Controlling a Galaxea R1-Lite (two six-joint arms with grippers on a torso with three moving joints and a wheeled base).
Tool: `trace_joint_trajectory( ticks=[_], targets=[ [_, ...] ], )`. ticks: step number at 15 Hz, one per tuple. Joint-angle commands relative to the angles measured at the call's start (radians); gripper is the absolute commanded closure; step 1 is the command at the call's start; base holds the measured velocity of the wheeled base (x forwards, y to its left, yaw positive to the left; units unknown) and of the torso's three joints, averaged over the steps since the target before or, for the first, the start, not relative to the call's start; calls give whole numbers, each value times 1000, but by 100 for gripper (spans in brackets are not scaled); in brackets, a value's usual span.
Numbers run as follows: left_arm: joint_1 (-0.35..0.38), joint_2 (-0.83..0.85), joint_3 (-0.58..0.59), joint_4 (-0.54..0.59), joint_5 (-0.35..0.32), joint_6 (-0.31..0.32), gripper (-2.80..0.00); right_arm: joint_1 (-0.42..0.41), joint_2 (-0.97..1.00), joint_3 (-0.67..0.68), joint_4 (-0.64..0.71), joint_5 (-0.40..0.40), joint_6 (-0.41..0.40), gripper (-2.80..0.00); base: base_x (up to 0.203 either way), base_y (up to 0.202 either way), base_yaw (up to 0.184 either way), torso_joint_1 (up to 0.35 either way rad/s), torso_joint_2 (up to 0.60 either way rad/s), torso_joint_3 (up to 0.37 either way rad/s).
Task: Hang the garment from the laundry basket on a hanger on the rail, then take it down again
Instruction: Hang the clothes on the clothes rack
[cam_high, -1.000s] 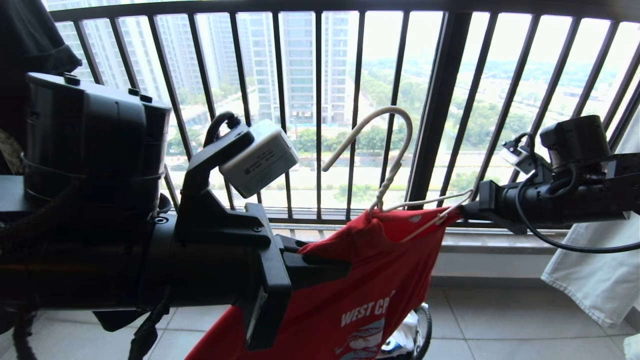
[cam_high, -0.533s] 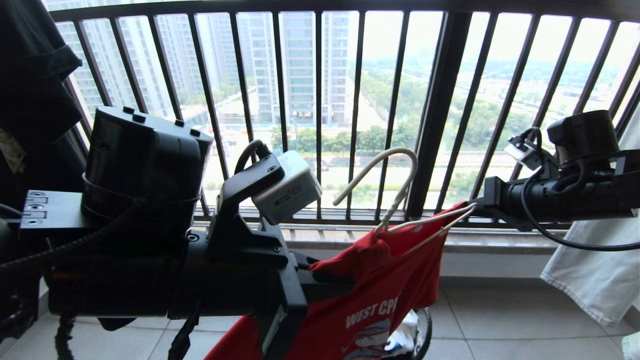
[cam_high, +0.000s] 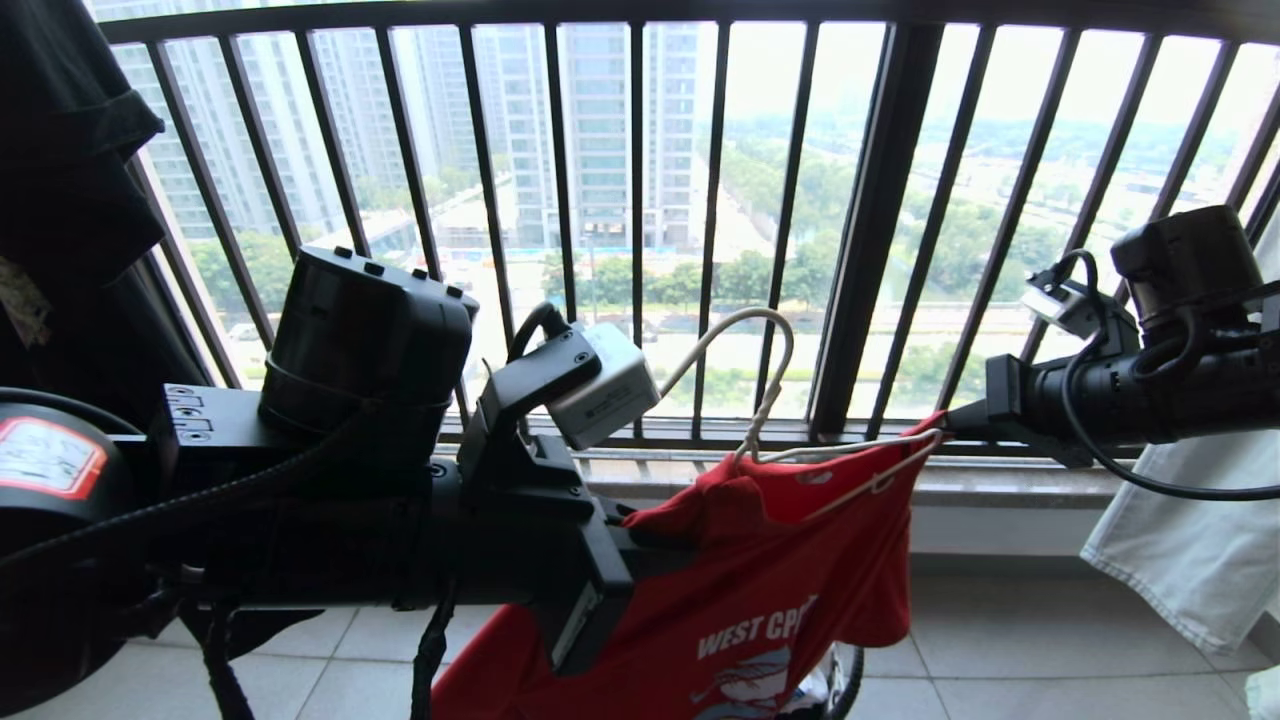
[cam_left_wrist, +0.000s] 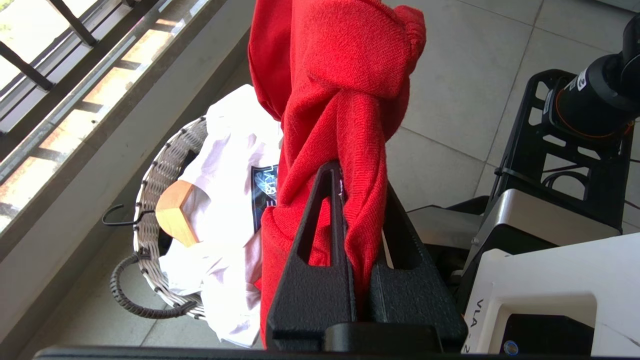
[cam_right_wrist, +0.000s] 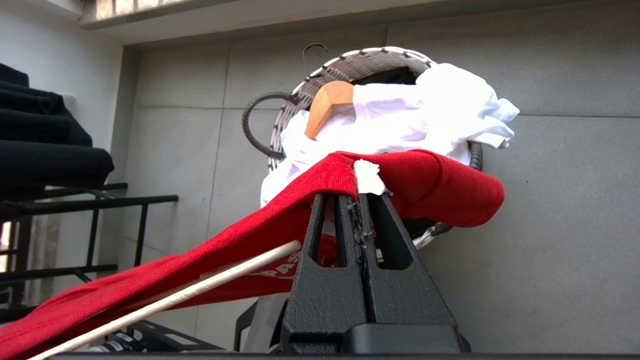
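Left wrist view: left gripper (cam_left_wrist: 357, 240) fingers (cam_left_wrist: 312, 260) clamped on a twisted bunch of the garment (cam_left_wrist: 340, 90), red cloth pinched between them and rising past the tips. Right wrist view: right gripper (cam_right_wrist: 361, 220) fingers (cam_right_wrist: 327, 250) pressed together on the garment's (cam_right_wrist: 425, 185) red hem at a white tag; one white arm of the hanger (cam_right_wrist: 170, 300) runs just beside them under the cloth. Head view: garment (cam_high: 760, 600) slung between left gripper (cam_high: 640, 535) at near left and right gripper (cam_high: 955, 420) at far right, partly threaded on the hanger (cam_high: 765, 400), whose hook stands up free in front of the window railing (cam_high: 870, 230). Counts: one red garment, one white wire hanger, two grippers, both gripping. Below on the tiled floor (cam_left_wrist: 450, 100), one laundry basket (cam_left_wrist: 155, 185) holding one white T-shirt (cam_left_wrist: 225, 165) and one wooden hanger (cam_left_wrist: 175, 217). Black shirt (cam_high: 60, 180) hangs at far left, a white cloth (cam_high: 1190, 540) at right. Left arm body fills the near left of the head view, hiding the garment's left shoulder.
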Motion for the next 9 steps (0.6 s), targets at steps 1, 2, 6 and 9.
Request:
trace_joint_trajectory(
  ticks=[1, 2, 6, 9],
  targets=[
    [3, -9, 0, 0, -2, 2, 0, -1, 4, -10, 11, 1, 0, 0, 0, 0, 0, 0, 0, 0],
    [3, -19, 2, 0, -2, 2, 0, -1, 7, -10, 11, 1, -2, 0, 0, 0, 0, 0, 0, 0],
    [0, -52, 3, 0, -6, -10, 0, -1, 21, -8, 16, 1, -11, 0, 0, 0, 0, 0, 0, 0],
    [0, -58, 4, 0, -6, -12, 0, -1, 23, -8, 17, 1, -11, 0, 0, 0, 0, 0, 0, 0]
  ],
)
